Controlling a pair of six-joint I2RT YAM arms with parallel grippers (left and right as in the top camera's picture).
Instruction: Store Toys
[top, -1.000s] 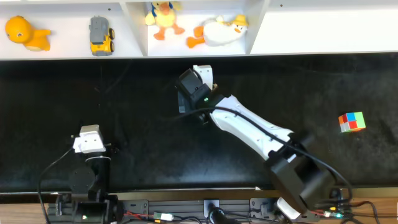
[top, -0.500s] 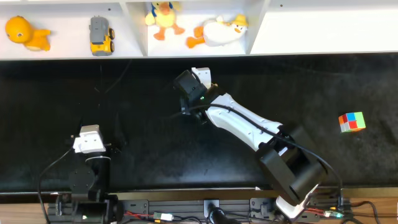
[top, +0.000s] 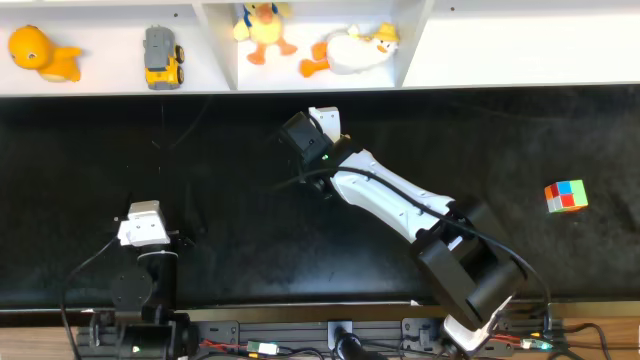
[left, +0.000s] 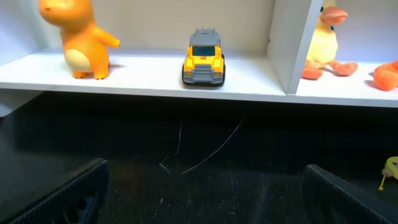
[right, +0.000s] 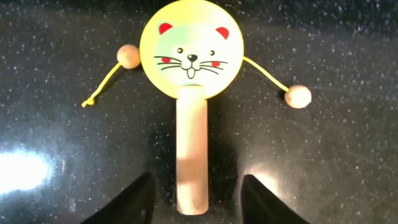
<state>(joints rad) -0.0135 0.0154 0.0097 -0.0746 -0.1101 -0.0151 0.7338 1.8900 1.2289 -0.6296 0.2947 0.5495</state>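
Fingers (right: 134, 199) of the right gripper (right: 194, 202) spread astride the handle of the yellow cat-faced wooden rattle drum (right: 191, 53) on the black desk (right: 336, 174), positioned, we judge, to pinch it.

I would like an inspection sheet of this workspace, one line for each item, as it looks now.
Surface: black table, two toys on it.
Job's things: cat rattle drum on the table; colour cube at its right side; orange figure, truck, yellow duck, white duck on the shelf.
Clutter: nothing seen.
Grippers: right gripper open, fingers either side of the drum's handle; left gripper open, holding nothing.
Cables: cables along the arms' base edge.
Surroundings: nothing seen.
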